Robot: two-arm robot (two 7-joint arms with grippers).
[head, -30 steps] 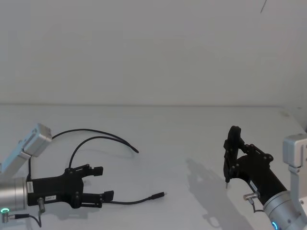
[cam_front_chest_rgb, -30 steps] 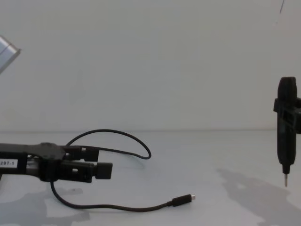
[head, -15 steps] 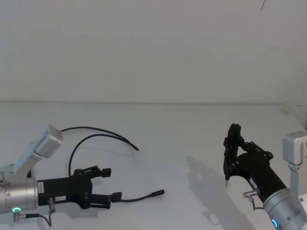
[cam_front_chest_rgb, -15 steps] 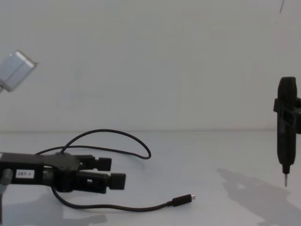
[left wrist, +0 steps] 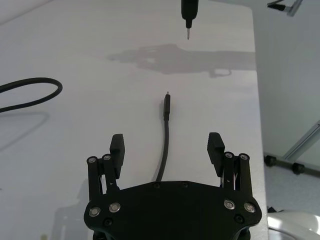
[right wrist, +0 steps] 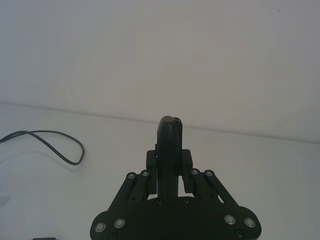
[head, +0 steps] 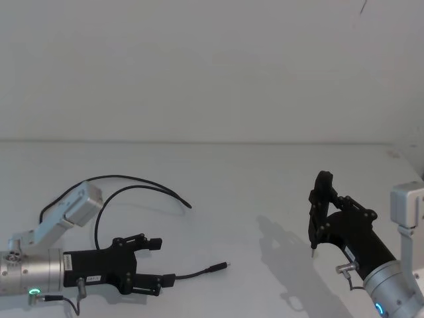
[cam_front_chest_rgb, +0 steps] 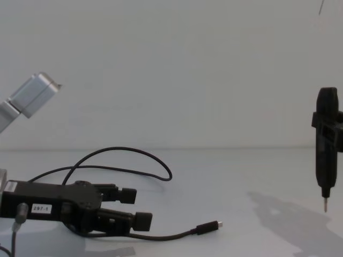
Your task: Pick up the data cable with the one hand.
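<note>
Surveying the surface: You face a plain white table (head: 265, 179) with a matte top. A plain white wall (head: 212, 66) stands behind it.
Table edges: The far edge meets the wall in one straight line across the head view. On your right the top ends in a straight edge. Past the front edge the left wrist view shows floor and a frame on castors (left wrist: 271, 160).
Data cable: The data cable (head: 132, 177) lies on the left half of the table in two long loops. Its plug (head: 216, 268) lies near the front and points right.
Left gripper: The left gripper (head: 162, 262) lies level and low over the table at front left, with its fingers spread wide. In the left wrist view the cable's last stretch runs between the two fingers, and the plug lies ahead of the fingertips. Neither finger touches the cord.
Right gripper: The right gripper (head: 319, 225) hangs above the table at front right. It is clamped on a pen-shaped tool (cam_front_chest_rgb: 326, 139), held upright with the metal tip down and off the surface.
Open room: Open table top lies between the plug and the tool, and across the rear of the table.
</note>
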